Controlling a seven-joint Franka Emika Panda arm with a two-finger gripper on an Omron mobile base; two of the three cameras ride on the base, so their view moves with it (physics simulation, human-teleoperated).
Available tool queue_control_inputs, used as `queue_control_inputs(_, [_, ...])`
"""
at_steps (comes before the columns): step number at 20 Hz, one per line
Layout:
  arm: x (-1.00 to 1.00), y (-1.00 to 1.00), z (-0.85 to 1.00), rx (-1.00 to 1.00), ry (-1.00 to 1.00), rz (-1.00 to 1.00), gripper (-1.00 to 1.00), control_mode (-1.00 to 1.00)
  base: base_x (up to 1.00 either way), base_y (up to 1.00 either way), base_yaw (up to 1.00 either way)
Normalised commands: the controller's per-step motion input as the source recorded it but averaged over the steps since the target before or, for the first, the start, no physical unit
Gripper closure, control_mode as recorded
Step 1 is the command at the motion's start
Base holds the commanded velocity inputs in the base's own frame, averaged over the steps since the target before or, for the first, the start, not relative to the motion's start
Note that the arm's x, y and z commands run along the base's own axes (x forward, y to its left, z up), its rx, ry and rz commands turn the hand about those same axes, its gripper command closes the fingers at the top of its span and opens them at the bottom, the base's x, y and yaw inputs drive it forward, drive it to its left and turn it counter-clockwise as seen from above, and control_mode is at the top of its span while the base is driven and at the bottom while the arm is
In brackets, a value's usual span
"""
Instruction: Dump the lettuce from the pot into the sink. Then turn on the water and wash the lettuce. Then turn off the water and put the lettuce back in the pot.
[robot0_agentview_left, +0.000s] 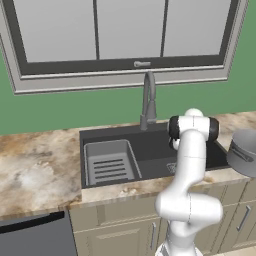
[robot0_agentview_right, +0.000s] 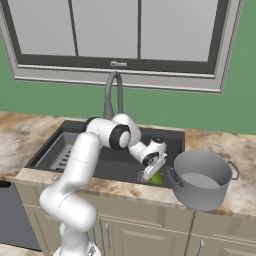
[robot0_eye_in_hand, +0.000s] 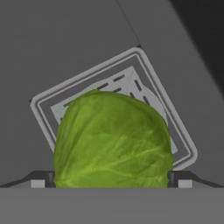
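- Our worry: the lettuce (robot0_eye_in_hand: 113, 140) is round, so if we close off-centre it could squirt out and roll across the sink (robot0_agentview_right: 120, 165) floor, away from the drain grate (robot0_eye_in_hand: 144, 83) it sits on.
- A second risk, as we judge it: lifting toward the pot (robot0_agentview_right: 202, 179), just beside the sink, we could knock its rim.
- Our gripper (robot0_agentview_right: 148, 175) stands fully spread, one finger (robot0_eye_in_hand: 41, 179) on each side of the lettuce; we cannot tell whether they touch it, and nothing is grasped.
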Motion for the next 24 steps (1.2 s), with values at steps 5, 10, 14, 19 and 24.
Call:
queue_control_inputs(5, [0.00, 0.00, -0.55, -0.02, 0.10, 0.00, -1.00, -1.00, 0.00, 0.00, 0.00])
queue_control_inputs(10, [0.00, 0.00, -0.74, -0.04, 0.11, 0.00, 1.00, -1.00, 0.00, 0.00, 0.00])
queue_control_inputs(14, [-0.27, 0.00, -0.15, -0.02, 0.01, 0.00, 1.00, -1.00, 0.00, 0.00, 0.00])
queue_control_inputs(19, [-0.77, -0.12, 0.34, 0.00, -0.11, 0.00, 1.00, -1.00, 0.00, 0.00, 0.00])
queue_control_inputs(24, [-0.78, -0.14, 0.89, 0.00, -0.22, -0.04, 1.00, -1.00, 0.00, 0.00, 0.00])
